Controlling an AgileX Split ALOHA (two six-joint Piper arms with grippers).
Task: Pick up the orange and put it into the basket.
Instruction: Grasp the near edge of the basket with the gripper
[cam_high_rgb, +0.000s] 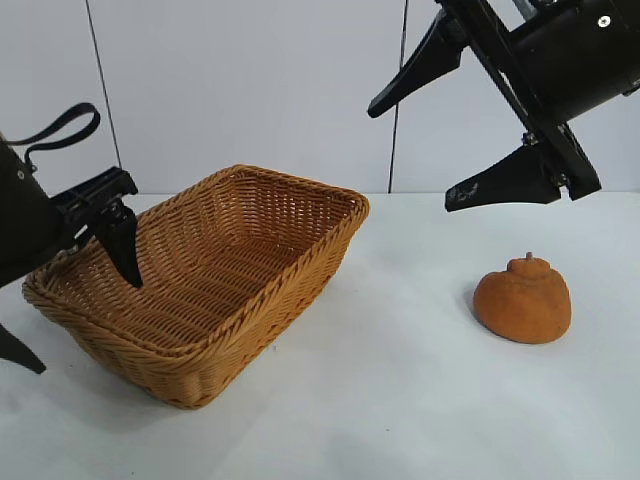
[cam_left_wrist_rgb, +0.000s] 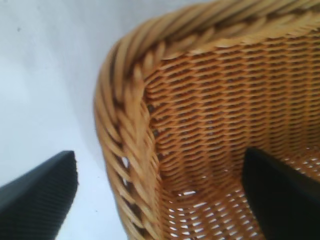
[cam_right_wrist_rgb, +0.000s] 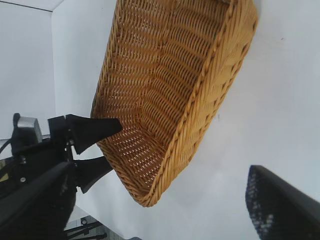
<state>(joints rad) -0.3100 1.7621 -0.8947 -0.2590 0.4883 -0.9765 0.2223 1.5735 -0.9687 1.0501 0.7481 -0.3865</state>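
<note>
Right gripper (cam_high_rgb: 450, 150) hangs high above the table (cam_high_rgb: 400, 400), fingers spread wide, holding nothing. You haven't touched the orange (cam_high_rgb: 522, 300) yet: it sits on the table, right of the basket (cam_high_rgb: 215, 275) and well apart from it, below and slightly right of the fingertips. So nothing is done. Left to do, by my read: descend, grasp, lift, carry left over the rim, release.

Left gripper (cam_high_rgb: 75, 290) is at the basket's left end, fingers apart, straddling the corner rim with one finger (cam_left_wrist_rgb: 280, 195) inside and one outside; not clamped on it as far as you can see. Basket is empty. Path between orange and basket looks clear. Watch that left gripper when you drop; aim for the basket's right half.
</note>
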